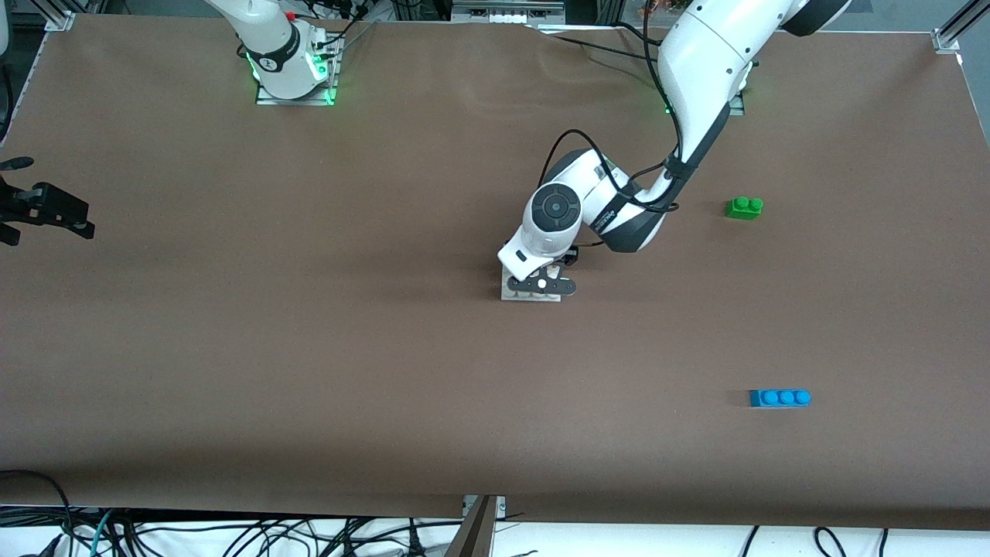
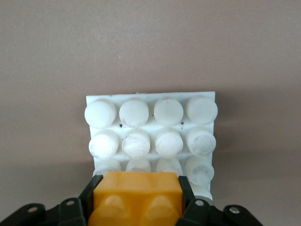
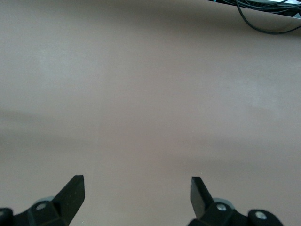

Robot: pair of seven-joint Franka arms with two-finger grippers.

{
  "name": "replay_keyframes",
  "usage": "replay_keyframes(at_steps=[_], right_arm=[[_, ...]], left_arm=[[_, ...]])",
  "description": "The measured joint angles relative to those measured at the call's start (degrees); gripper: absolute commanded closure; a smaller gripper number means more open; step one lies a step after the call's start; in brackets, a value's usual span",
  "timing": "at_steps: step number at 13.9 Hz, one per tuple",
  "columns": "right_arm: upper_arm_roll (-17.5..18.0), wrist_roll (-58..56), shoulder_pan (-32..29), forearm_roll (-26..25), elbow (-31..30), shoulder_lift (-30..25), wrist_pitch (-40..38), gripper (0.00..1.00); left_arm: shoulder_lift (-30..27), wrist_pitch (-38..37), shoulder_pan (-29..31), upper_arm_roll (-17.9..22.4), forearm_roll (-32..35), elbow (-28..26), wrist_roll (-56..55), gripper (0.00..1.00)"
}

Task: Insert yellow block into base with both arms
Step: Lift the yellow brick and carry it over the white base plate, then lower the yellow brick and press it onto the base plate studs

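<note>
My left gripper is shut on the yellow block, with a finger on each short end. It holds the block low over the white base in the middle of the table. In the left wrist view the block covers the base's stud row closest to the gripper; I cannot tell whether it touches the studs. In the front view the gripper hides the block. My right gripper waits at the right arm's end of the table, open and empty over bare brown surface.
A green two-stud brick and a blue three-stud brick lie toward the left arm's end of the table, the blue one nearer the front camera. Cables hang along the table's front edge.
</note>
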Motion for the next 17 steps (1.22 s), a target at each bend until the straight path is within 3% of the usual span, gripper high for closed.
replay_keyframes(at_steps=[17], right_arm=[[0.0, 0.0, 0.0, 0.0, 0.0, 0.0, 0.0, 0.00]], left_arm=[[1.2, 3.6, -1.6, 0.0, 4.3, -0.7, -3.3, 0.75]])
